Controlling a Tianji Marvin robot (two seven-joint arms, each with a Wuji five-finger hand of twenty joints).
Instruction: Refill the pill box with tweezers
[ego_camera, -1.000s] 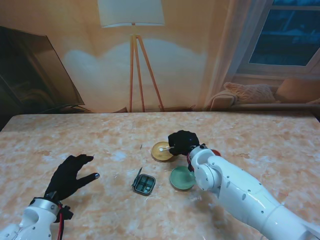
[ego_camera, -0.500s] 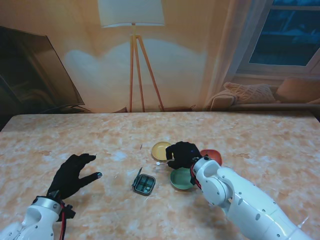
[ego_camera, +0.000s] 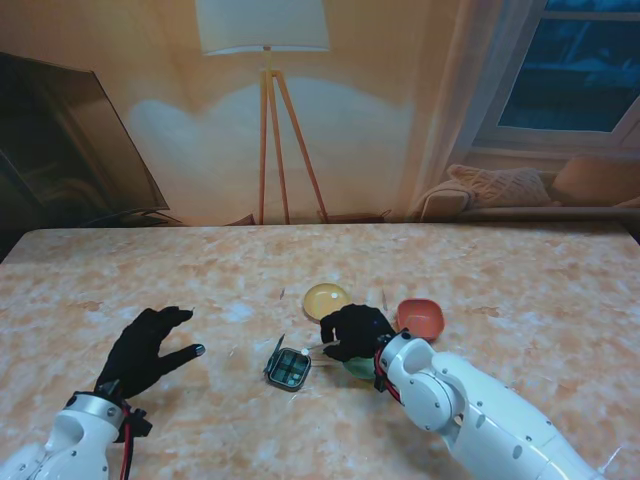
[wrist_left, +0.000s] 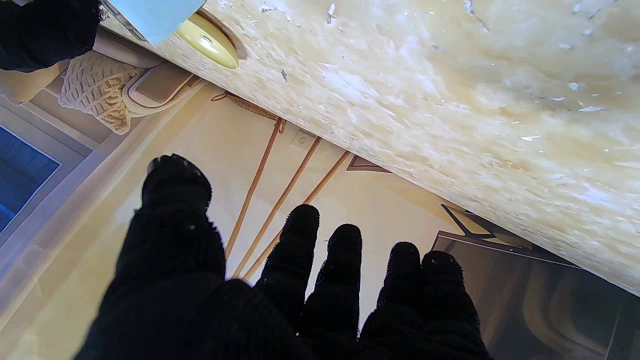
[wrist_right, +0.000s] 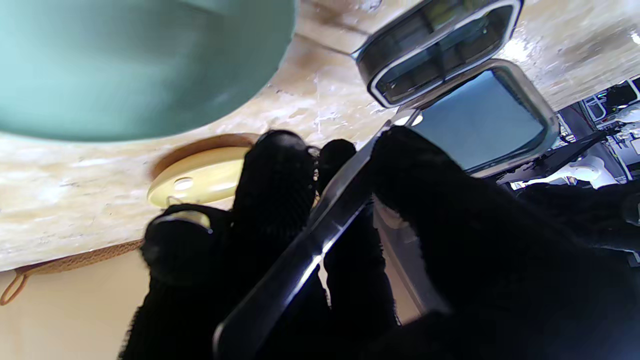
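Desk (ego_camera: 520, 270) first, marbled and broad, carrying everything. Right hand (ego_camera: 352, 331) sits over the green dish (ego_camera: 361, 368), its fingers (wrist_right: 280, 170) clamped on the tweezers (wrist_right: 305, 245), whose long axis runs out along the fingers with the tips toward the pill box (ego_camera: 288, 368) to the left. Left hand (ego_camera: 148, 348) rests well apart on the left side, fingers (wrist_left: 345, 265) spread, gripping nothing. Green dish mostly hidden under the right hand; contents cannot be told. Red bowl (ego_camera: 420, 317) sits just right of that hand, yellow dish (ego_camera: 326, 299) just beyond it, with a pale speck inside it in the right wrist view. Pill box lies lid open, dark compartments showing; what fills them is unclear.
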